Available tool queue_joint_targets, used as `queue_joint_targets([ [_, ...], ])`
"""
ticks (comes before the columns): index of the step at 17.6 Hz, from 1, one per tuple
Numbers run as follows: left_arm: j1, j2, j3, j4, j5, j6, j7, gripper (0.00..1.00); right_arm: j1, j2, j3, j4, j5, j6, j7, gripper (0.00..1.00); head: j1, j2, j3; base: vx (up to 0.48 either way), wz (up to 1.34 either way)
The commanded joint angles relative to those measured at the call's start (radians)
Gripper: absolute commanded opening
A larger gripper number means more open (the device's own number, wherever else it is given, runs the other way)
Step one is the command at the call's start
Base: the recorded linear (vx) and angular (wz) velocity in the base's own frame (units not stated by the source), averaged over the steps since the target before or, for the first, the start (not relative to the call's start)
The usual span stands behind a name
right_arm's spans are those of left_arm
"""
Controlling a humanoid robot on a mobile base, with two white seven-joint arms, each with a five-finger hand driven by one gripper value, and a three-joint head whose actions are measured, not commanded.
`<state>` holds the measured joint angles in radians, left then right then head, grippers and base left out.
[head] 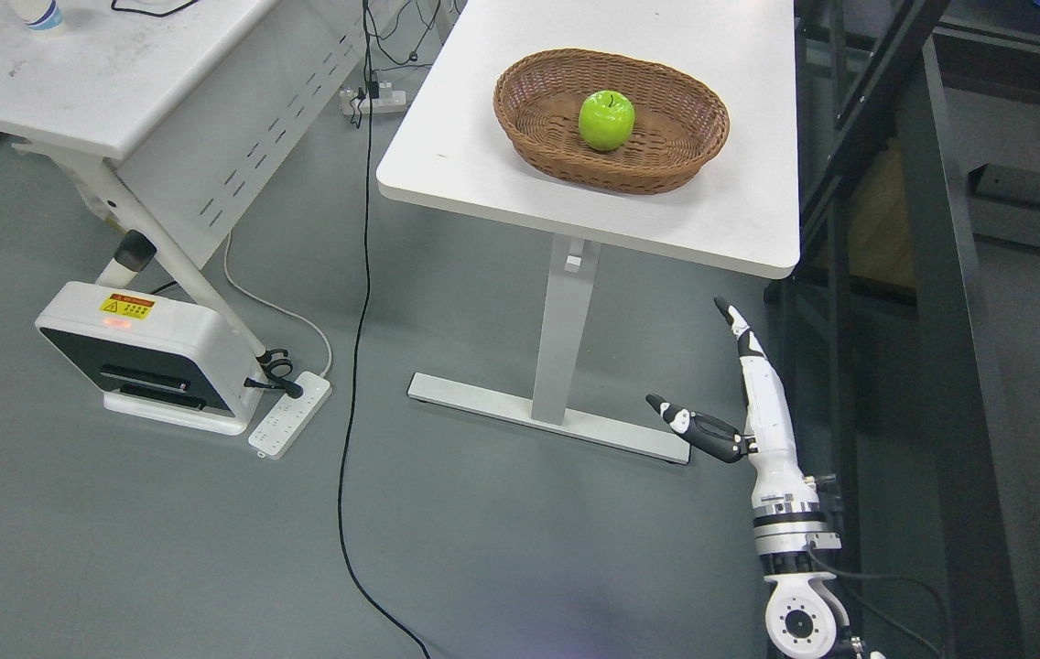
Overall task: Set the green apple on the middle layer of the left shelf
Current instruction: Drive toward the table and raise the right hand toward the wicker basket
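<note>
**Apple waiting in the basket, hand not yet near it**

Apple (606,120) first: green, glossy and round, it sits stem-up near the middle of a brown woven basket (612,119), touching nothing but the basket floor. Its even colour and sheen suggest it may be an artificial fruit, so it is probably light; either way it looks rigid, not something that will give under the fingers. The smooth skin is the main concern, since a shiny sphere can squirt out of a shallow pinch. The safest hold is likely a wrap around its widest part, fingers on one side and thumb opposite, coming from above so the basket wall does not block the knuckles. The stem dimple offers no purchase and is best left alone.

The basket is oval and shallow, with a low rim all round, and stands on the white surface (483,165) about midway across, a short way back from the near edge.

The right hand (740,403) hangs below and in front of that surface, over the grey floor (209,549), well apart from the apple. Its fingers are straight and together, pointing up, with the thumb spread out to the side; it holds nothing. The left arm does not show.

A dark shelf frame (932,275) runs along the right side, beside the surface. No shelf on the left can be made out from here.
</note>
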<state>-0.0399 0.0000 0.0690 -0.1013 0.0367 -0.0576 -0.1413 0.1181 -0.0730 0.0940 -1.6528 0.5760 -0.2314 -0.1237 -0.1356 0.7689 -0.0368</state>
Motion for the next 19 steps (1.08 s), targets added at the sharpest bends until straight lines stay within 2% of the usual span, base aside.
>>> queue_joint_targets([
  [1, 0.0, 0.017, 0.0, 0.0, 0.0, -0.001, 0.0, 1.0, -0.018, -0.059, -0.056, -0.007, 0.122, -0.006, -0.007, 1.0, 0.0, 0.0, 0.0, 0.047, 0.11],
  [5, 0.0, 0.017, 0.0, 0.0, 0.0, 0.001, 0.0, 1.0, -0.015, -0.048, -0.057, -0.036, 0.032, -0.12, 0.002, 1.0, 0.0, 0.0, 0.0, 0.1, 0.16],
  [7, 0.0, 0.017, 0.0, 0.0, 0.0, -0.001, 0.0, 1.0, -0.034, -0.044, -0.056, -0.035, 0.034, -0.077, 0.01, 1.0, 0.0, 0.0, 0.0, 0.123, 0.12],
  [10, 0.0, 0.017, 0.0, 0.0, 0.0, -0.001, 0.0, 1.0, -0.096, -0.041, -0.045, -0.03, 0.039, 0.059, 0.048, 1.0, 0.0, 0.0, 0.0, 0.101, -0.07],
  [19, 0.0, 0.017, 0.0, 0.0, 0.0, 0.001, 0.0, 1.0, -0.095, 0.007, -0.043, -0.032, 0.022, 0.044, 0.048, 1.0, 0.0, 0.0, 0.0, 0.096, -0.17],
])
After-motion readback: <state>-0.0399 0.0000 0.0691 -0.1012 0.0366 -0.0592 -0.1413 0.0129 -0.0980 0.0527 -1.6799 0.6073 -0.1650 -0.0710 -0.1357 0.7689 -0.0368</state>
